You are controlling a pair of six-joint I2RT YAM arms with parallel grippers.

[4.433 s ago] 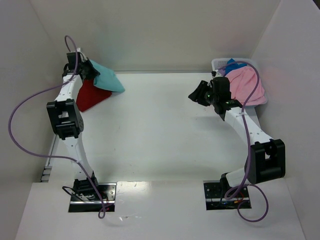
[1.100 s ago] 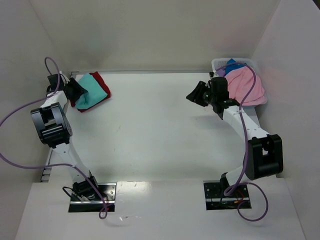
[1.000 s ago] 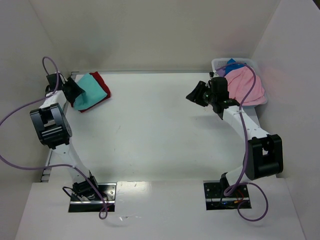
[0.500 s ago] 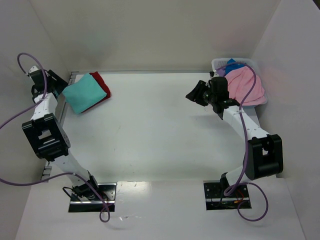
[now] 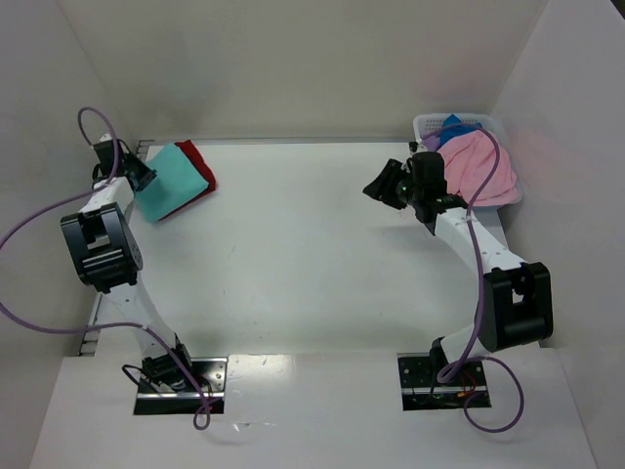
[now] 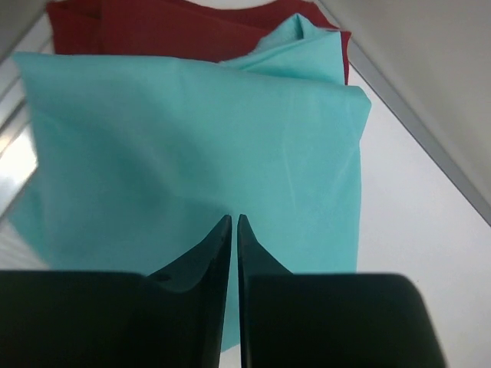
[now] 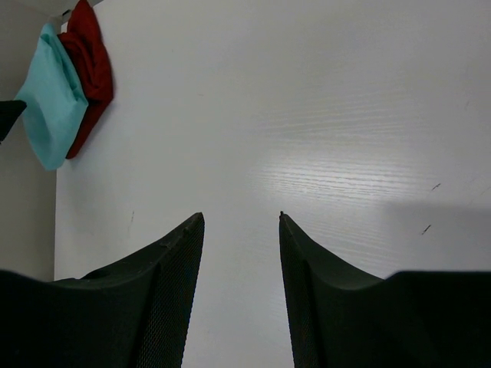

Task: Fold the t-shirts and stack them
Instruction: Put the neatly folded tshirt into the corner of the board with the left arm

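A folded teal t-shirt [image 5: 174, 179] lies on a folded dark red t-shirt [image 5: 198, 163] at the table's back left. Both show in the left wrist view, teal [image 6: 192, 153] over red [image 6: 153, 27], and small in the right wrist view [image 7: 52, 96]. My left gripper [image 5: 140, 177] is shut and empty, just above the teal shirt's near-left edge [image 6: 234, 218]. My right gripper [image 5: 379, 187] is open and empty above bare table at the right [image 7: 241, 216]. A pink t-shirt [image 5: 479, 168] with blue [image 5: 454, 126] and purple [image 5: 433, 142] ones fills the basket.
The white perforated basket [image 5: 426, 123] stands at the back right corner, just behind my right arm. White walls enclose the table on three sides. A metal rail [image 6: 414, 123] runs along the back-left edge beside the stack.
The left gripper has let go of the teal shirt, which now lies on the red one. It swung out left, then came back to the shirt's edge. The right arm barely moved.
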